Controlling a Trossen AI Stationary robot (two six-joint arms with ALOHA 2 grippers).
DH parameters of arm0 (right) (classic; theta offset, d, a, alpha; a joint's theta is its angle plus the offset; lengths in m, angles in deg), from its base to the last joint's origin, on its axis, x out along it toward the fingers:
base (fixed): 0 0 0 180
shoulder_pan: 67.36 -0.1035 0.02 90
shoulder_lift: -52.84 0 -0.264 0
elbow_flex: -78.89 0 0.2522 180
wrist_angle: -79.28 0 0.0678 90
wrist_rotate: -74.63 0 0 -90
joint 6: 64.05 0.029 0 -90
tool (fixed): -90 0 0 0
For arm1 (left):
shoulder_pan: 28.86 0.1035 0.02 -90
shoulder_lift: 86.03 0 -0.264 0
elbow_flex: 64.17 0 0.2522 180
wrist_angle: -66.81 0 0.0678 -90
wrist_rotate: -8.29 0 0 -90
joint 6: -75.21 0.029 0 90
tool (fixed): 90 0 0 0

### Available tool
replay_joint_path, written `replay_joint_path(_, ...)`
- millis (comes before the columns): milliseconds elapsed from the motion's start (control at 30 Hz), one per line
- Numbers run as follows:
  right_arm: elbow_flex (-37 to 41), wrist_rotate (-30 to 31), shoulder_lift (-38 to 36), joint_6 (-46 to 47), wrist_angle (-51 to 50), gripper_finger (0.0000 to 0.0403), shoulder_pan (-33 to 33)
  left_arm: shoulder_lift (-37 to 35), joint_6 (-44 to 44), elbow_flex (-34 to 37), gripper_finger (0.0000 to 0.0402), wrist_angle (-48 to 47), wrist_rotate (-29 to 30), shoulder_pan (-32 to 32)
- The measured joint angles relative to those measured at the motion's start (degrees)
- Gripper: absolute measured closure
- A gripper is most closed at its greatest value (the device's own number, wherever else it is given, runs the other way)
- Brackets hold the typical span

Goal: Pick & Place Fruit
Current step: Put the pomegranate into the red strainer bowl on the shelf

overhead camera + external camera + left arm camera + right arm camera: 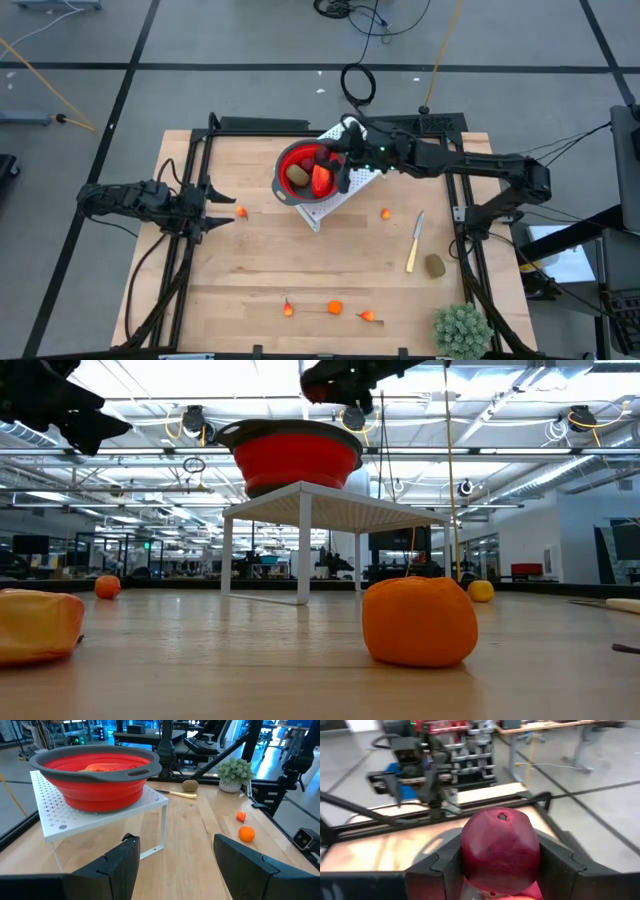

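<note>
While I am watching from above, my right arm is reaching across the far side of the table, stretched almost straight toward the middle, and its right gripper is hanging over the red bowl. Through the right wrist camera I am seeing the fingers clamped on a dark red ball, which is filling the gap between them. The bowl is sitting on a white perforated stand, and an olive-brown oval and a red-orange piece are lying inside it.

My left arm is waiting raised at the left side of the table, pointing inward, with the left gripper spread apart and holding nothing; a tiny orange piece is lying below its tips.

Around the stand, bare wood is giving me room in front and to the sides. Another tiny orange piece is lying near the stand on the right, and a knife with a pale yellow handle is lying beyond it with a second olive-brown oval close to its near end. Three small orange pieces are lying in a row near the front edge, and a spiky green plant is standing at the front right corner.
</note>
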Motion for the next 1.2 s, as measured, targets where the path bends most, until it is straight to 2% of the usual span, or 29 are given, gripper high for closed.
replay_joint_path(133, -0.3, -3.5, 1.7, 1.6, -0.3, 0.0217, 0.0, 0.0, -0.8, 0.0, 0.0149, 0.0, 0.0, 0.0)
replay_joint_path(533, -0.4, -3.1, 1.9, 0.1, -10.1, 0.0215, 0.3, 0.0, -1.1, 0.0, 0.0149, 0.0, 0.0, 0.0)
replay_joint_path(933, -0.4, -3.1, 6.0, -0.6, -10.6, 0.0212, 3.0, 0.0, -1.0, 0.0, 0.0149, 0.0, 0.0, 0.0)
replay_joint_path(1200, -0.4, -3.0, 6.0, -0.7, -11.2, 0.0207, 3.6, 0.0, 0.4, 0.0, 0.0149, 0.0, 0.0, 0.0)
